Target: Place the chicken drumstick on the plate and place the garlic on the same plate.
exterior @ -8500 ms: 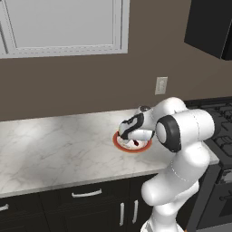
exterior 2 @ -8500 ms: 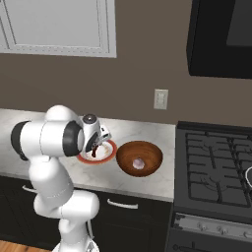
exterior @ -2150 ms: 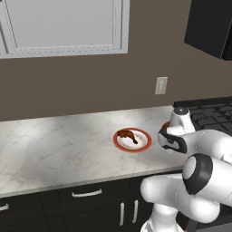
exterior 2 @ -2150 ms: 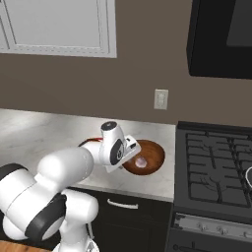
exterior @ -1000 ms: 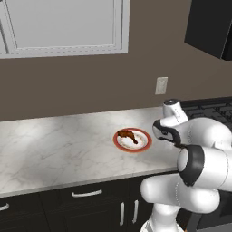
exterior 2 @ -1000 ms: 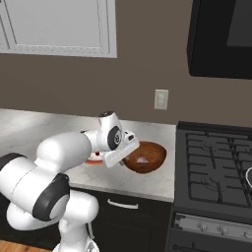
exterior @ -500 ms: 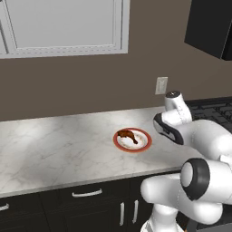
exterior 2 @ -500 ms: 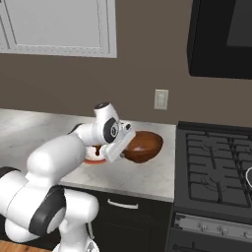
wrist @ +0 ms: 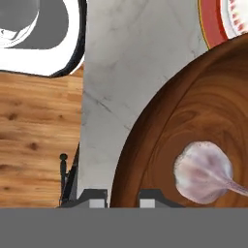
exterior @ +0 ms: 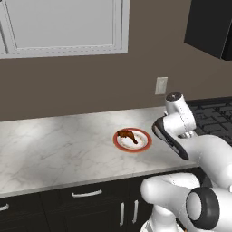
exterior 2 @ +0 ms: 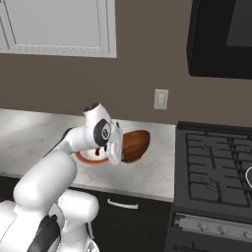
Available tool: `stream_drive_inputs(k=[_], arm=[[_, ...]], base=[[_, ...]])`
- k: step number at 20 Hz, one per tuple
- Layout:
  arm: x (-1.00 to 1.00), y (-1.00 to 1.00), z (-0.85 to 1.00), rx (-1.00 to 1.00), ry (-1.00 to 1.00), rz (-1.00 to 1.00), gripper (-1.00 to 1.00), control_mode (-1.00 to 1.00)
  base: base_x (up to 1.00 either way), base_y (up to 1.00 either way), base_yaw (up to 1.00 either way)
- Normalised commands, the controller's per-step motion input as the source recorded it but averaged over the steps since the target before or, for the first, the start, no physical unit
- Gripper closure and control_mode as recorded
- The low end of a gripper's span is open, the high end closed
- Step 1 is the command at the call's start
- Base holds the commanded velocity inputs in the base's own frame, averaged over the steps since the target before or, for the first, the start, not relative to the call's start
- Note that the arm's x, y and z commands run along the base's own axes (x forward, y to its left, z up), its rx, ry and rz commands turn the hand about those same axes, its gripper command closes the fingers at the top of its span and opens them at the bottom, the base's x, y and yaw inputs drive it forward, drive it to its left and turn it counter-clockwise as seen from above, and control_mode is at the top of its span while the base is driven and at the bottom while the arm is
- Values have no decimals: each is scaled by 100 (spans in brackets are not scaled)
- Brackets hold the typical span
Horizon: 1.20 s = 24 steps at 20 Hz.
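Since the earlier frames, we have swung the arm away from the plate (exterior: 132,140) toward the wooden bowl (exterior 2: 134,145), and over the last second the hand has lifted and turned above that bowl.

Half of the task looks done to us. In the left base view the chicken drumstick (exterior: 127,135) lies on the plate, just right of centre in the frame, on the marble worktop (exterior: 54,145).

The garlic (wrist: 203,171) is still to be moved. In the hand view it rests inside the wooden bowl, at the lower right of the frame, its thin stem pointing toward the right edge. A red arc of the plate's rim shows at the upper right of that view, just beside the bowl's edge.

Our hand (wrist: 122,197) has its fingers closed on the rim of the bowl; the tips rise at the bottom centre of the hand view, over the bowl's near rim and to the left of the garlic, not touching it.

We judge that what remains is to carry the bowl the short way to the plate and tip the garlic out beside the drumstick.
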Motion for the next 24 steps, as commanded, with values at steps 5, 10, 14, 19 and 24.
stream_drive_inputs(k=[5,10,14,19,24], arm=[[-31,0,2,-20,17,77,100,-100],[-6,-11,15,-14,7,70,100,-100],[0,-15,24,-14,6,58,100,-100],[9,-5,47,-25,18,43,100,-100],[29,0,75,-31,30,17,100,-100]], base=[[0,0,0],[0,0,0],[0,0,0],[0,0,0],[0,0,0]])
